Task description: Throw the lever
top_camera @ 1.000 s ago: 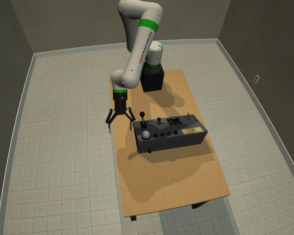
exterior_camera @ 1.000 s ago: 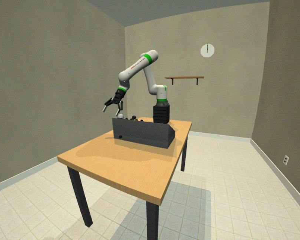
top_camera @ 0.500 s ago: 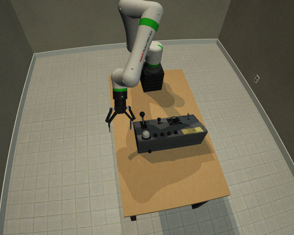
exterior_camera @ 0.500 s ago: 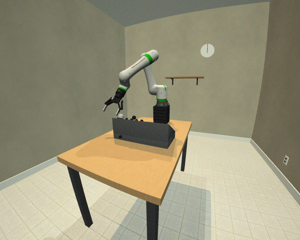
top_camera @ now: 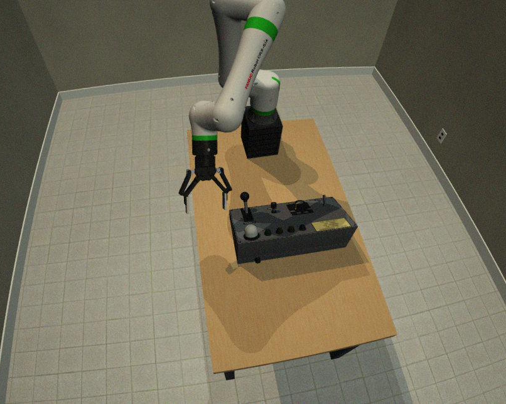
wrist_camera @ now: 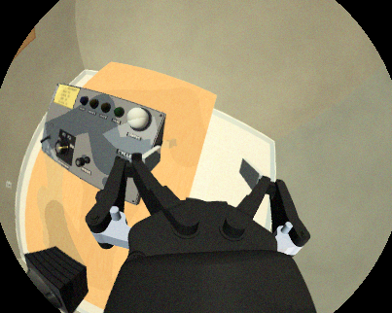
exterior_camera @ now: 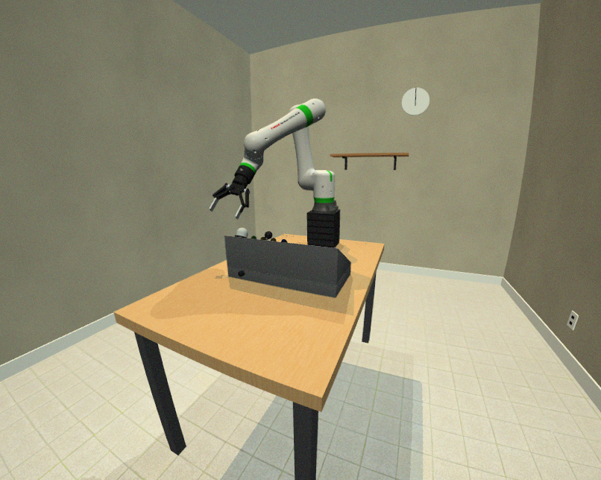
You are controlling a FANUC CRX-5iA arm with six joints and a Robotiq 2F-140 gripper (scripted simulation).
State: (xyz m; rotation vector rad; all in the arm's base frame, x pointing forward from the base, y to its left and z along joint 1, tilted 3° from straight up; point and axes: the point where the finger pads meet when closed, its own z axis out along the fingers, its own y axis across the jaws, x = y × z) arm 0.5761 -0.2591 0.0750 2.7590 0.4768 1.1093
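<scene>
The dark grey console (top_camera: 294,248) (exterior_camera: 285,266) (wrist_camera: 95,124) stands on the table. The lever (top_camera: 244,196) (exterior_camera: 268,234), with a black ball knob, rises from a slot at the console's left end in the top view. In the wrist view my finger hides the lever. The CYCLE label (wrist_camera: 124,155) shows partly beside that finger. My gripper (top_camera: 206,210) (exterior_camera: 224,212) (wrist_camera: 201,159) is wide open and empty, above and left of the console in the top view. One finger is nearer the lever; the other is out past the table's edge. I see no contact.
A white dome (top_camera: 251,231) (exterior_camera: 241,232) (wrist_camera: 138,119) sits close to the lever. Several small coloured buttons, a black knob (top_camera: 274,205) (wrist_camera: 82,161), a selector (top_camera: 298,207) (wrist_camera: 63,147) and a toggle (top_camera: 323,199) stand along the panel. The black robot pedestal (top_camera: 262,137) (exterior_camera: 323,227) is behind.
</scene>
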